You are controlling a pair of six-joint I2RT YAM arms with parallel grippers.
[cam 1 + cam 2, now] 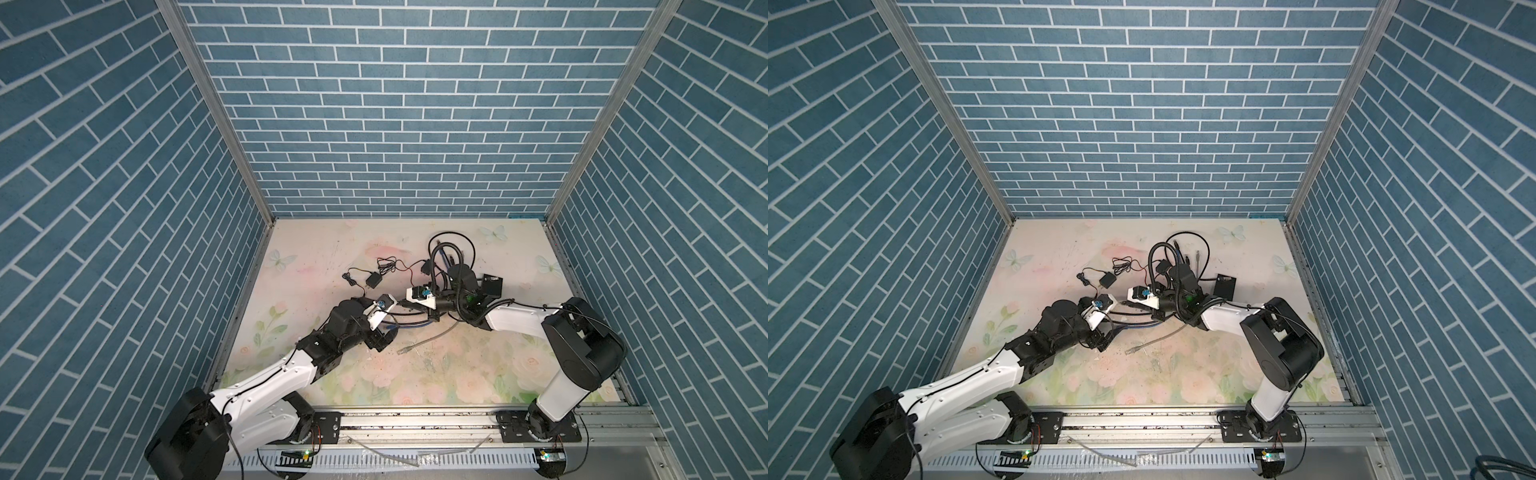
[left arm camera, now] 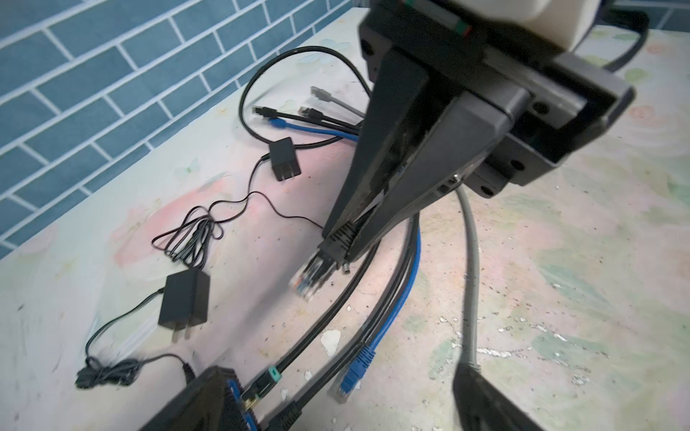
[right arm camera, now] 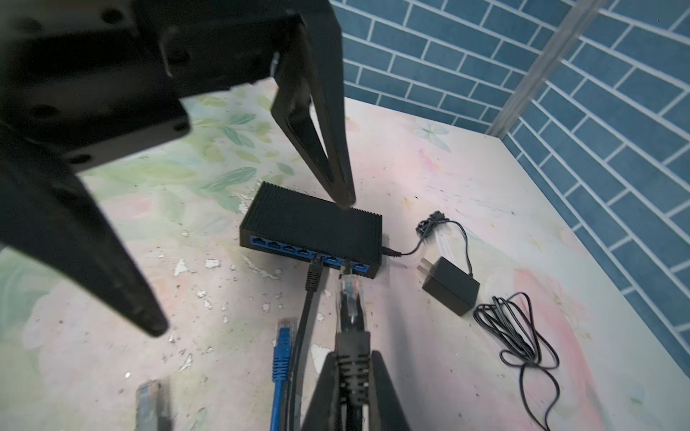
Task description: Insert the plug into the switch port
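The black switch (image 3: pixel 311 227) lies on the floral table, its row of blue ports facing my right gripper (image 3: pixel 353 354). That gripper is shut on the black boot of the plug (image 3: pixel 351 294), whose clear tip hangs in the air, still well short of the switch. Seen from the left wrist, the same plug (image 2: pixel 310 276) sticks out of the shut right gripper (image 2: pixel 341 242), and the switch (image 2: pixel 201 403) fills a corner. My left gripper (image 1: pixel 384 334) stands open. One of its fingers (image 3: pixel 328 149) is in the air, only overlapping the switch in the right wrist view; the second stands well to the side.
A black plug (image 3: pixel 313 276) sits in a middle port. A loose blue plug (image 3: pixel 282 347) and a grey one (image 3: pixel 149 395) lie before the switch. Two black power adapters (image 1: pixel 373 281) (image 1: pixel 424 266), thin coiled wire (image 3: pixel 522 336) and a black box (image 1: pixel 490 284) lie around.
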